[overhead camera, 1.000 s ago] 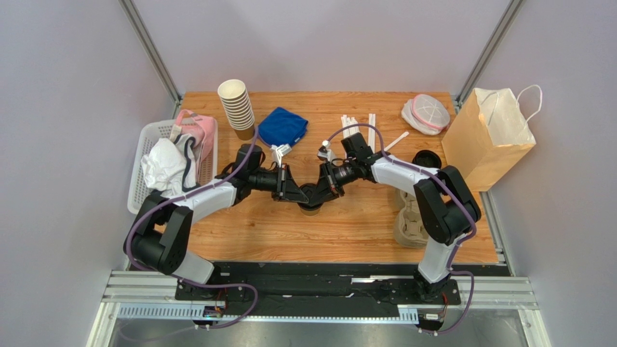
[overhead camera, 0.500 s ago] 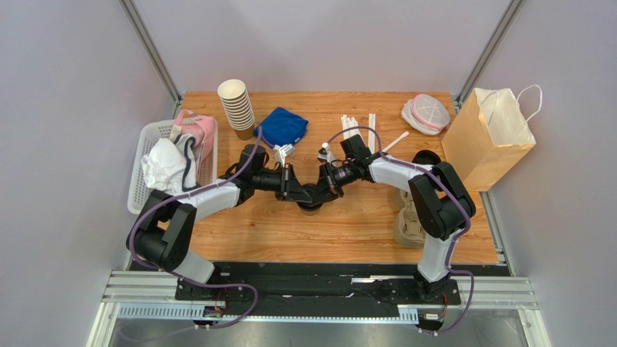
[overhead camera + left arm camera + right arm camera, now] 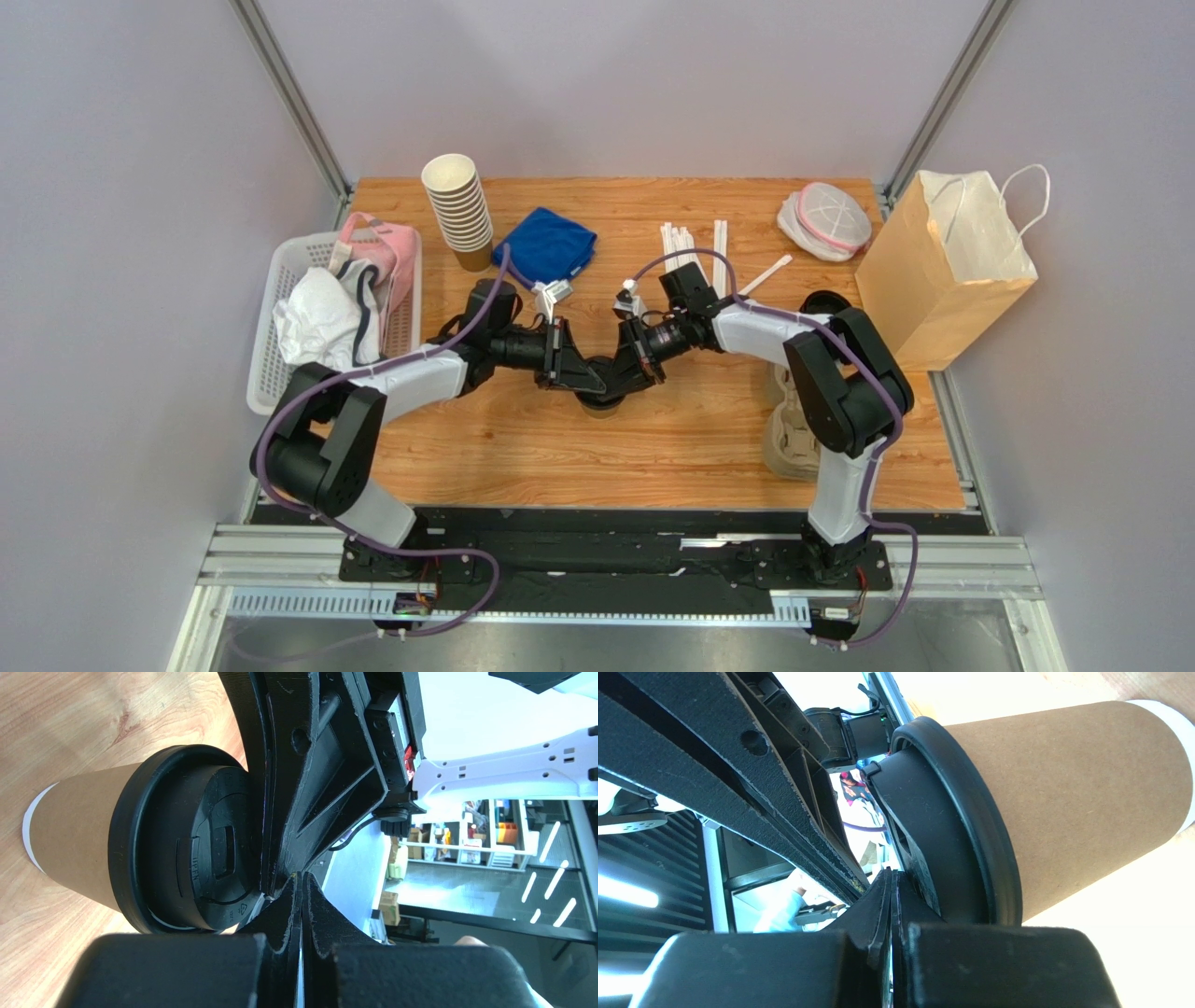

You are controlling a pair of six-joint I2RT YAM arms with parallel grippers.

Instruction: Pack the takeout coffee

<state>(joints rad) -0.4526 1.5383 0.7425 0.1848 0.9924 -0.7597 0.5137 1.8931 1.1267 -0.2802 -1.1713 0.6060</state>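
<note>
The takeout coffee (image 3: pixel 603 403) stands upright in the middle of the table, a brown kraft cup (image 3: pixel 74 847) with a black lid (image 3: pixel 189 861). Both grippers meet right over it. My left gripper (image 3: pixel 585 375) is shut, its closed tips (image 3: pixel 303 879) at the lid's edge. My right gripper (image 3: pixel 626 373) comes from the other side, also shut, with its tips (image 3: pixel 889 876) against the lid's top (image 3: pixel 948 833). Neither has anything between its fingers. From above, the grippers hide most of the cup.
A brown paper bag (image 3: pixel 947 266) stands open at the right edge, with a pulp cup carrier (image 3: pixel 790 434) and a loose black lid (image 3: pixel 828 305) near it. A stack of paper cups (image 3: pixel 459 210), a blue cloth (image 3: pixel 547 245), straws (image 3: pixel 694 238) and a white basket (image 3: pixel 281 287) lie behind and to the left.
Both grippers stay shut over the cup's lid. The right arm's elbow has drifted slightly left and the left forearm has shifted a little; the cup has not moved.
</note>
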